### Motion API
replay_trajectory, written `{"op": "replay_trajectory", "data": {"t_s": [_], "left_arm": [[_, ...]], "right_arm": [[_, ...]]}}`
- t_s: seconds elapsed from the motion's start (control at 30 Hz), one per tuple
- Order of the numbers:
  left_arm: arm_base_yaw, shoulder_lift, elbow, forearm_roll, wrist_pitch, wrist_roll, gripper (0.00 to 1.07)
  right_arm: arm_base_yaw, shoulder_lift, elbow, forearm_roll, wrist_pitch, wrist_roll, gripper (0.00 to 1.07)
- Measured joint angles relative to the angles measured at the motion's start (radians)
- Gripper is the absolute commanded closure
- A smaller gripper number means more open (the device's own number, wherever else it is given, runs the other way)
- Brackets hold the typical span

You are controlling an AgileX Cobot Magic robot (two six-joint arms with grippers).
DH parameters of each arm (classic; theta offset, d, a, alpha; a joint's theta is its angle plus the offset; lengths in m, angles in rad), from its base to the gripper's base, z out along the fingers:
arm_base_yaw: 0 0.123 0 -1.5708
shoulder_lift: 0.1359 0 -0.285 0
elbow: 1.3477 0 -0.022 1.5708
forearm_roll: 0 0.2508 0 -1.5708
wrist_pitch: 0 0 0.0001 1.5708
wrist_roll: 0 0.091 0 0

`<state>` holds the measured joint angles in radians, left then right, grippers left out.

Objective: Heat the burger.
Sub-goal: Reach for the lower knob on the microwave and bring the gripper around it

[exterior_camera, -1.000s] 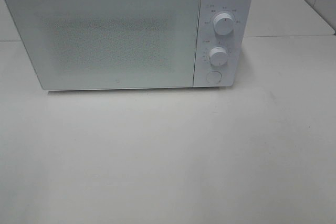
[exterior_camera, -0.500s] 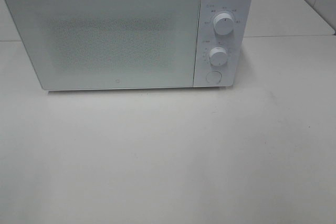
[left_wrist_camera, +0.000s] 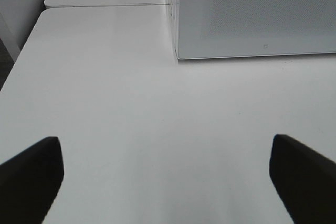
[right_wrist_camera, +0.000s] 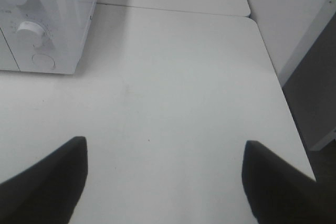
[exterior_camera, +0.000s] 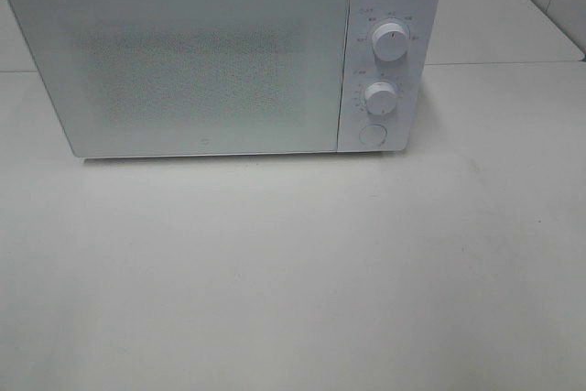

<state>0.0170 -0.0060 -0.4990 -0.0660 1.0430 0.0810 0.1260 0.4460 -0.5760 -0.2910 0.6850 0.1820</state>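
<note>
No burger in any view. Can't tell whether already behind the frosted door [exterior_camera: 183, 66] of the microwave [exterior_camera: 220, 61] or simply off camera. Door shut flush. Nothing on the table [exterior_camera: 293, 272] in front of it.

Progress, as a judgement: either not started, or loaded with only the controls left. Can't settle that from here. To check: upper knob [exterior_camera: 391, 44], lower knob [exterior_camera: 380, 98], round button [exterior_camera: 372, 134] under them. Markings too small to read a setting.

Left gripper [left_wrist_camera: 164, 148] spread wide, empty, hanging over bare table near the microwave's front corner away from the controls. Right gripper [right_wrist_camera: 165, 148] also spread, pinching nothing, hanging off the control-panel side, well apart from the knobs.

Room: plenty of open tabletop in front of the microwave and on both sides. Edges to watch:
- table edge [left_wrist_camera: 23, 61] dropping off on the left arm's outer side
- rounded corner [right_wrist_camera: 254, 22] on the right arm's outer side, dark gap beyond that edge
- seam to a second tabletop behind

Door swing needs clearance if opened; hinge side not evident.
</note>
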Motion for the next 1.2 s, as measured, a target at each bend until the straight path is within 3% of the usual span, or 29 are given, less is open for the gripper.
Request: {"op": "replay_trajectory", "data": {"t_s": [0.4, 1.2], "left_arm": [[0.0, 0.0, 0.0, 0.0, 0.0, 0.0, 0.06], [0.0, 0.0, 0.0, 0.0, 0.0, 0.0, 0.06]], "right_arm": [[0.0, 0.196, 0.0, 0.0, -0.349, 0.0, 0.31], [0.0, 0.569, 0.0, 0.012, -0.865, -0.074, 0.31]]}}
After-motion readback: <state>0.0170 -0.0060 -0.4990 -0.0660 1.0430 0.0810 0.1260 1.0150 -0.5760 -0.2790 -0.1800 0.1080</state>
